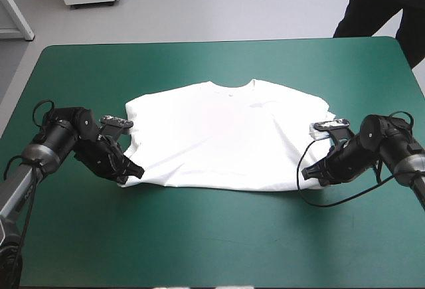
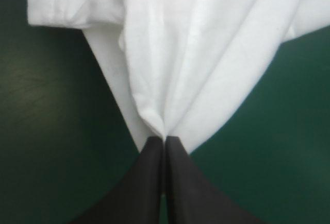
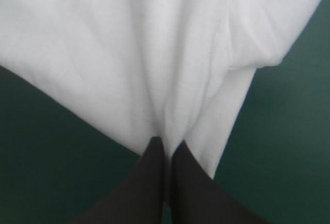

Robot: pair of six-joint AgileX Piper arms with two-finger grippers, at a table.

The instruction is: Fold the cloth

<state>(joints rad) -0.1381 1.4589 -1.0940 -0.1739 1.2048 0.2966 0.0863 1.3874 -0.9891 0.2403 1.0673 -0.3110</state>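
Observation:
The white T-shirt [image 1: 222, 136] lies spread on the teal-green cover, collar toward the far edge, its lower part folded up so the near edge is a straight fold. My left gripper [image 1: 135, 171] pinches the shirt's near left corner, shut on the T-shirt. My right gripper [image 1: 307, 172] holds the near right corner the same way. In the left wrist view the black fingers [image 2: 178, 175] meet in a point with cloth [image 2: 191, 54] gathered into pleats between them. The right wrist view shows the fingers [image 3: 154, 177] all but shut on white fabric [image 3: 129, 59].
Bare teal-green cover [image 1: 212, 242] stretches between the shirt and the table's near edge. A person's dark legs [image 1: 378, 3] stand beyond the far right corner, off the table.

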